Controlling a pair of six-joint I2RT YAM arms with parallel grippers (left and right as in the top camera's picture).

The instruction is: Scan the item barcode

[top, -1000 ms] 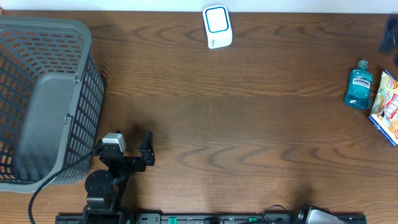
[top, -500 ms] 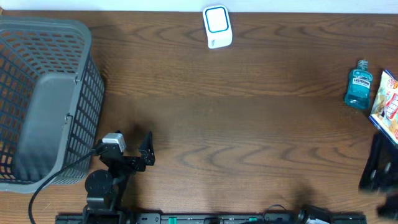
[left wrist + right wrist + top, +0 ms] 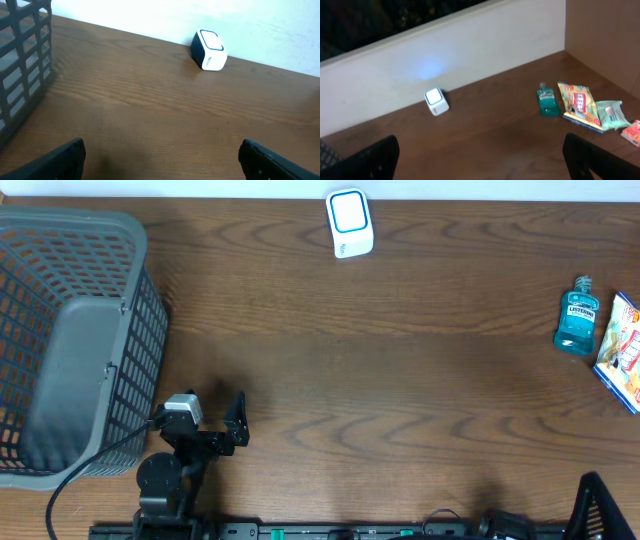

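Overhead, the mouthwash bottle (image 3: pixel 576 315) is seen well right of the scanner (image 3: pixel 349 222). It is judged light, stiff, slick plastic, best taken across its body. Left gripper (image 3: pixel 162 162) and right gripper (image 3: pixel 482 165) are spread wide, empty.

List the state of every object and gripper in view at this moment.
left gripper, open, holding nothing
right gripper, open, holding nothing
scanner, upright at the table's far edge, untouched
mouthwash bottle, apparently lying flat, cap on, untouched
snack bag, lying flat beside the mouthwash bottle
green pack, lying flat
basket, upright, nothing visible inside
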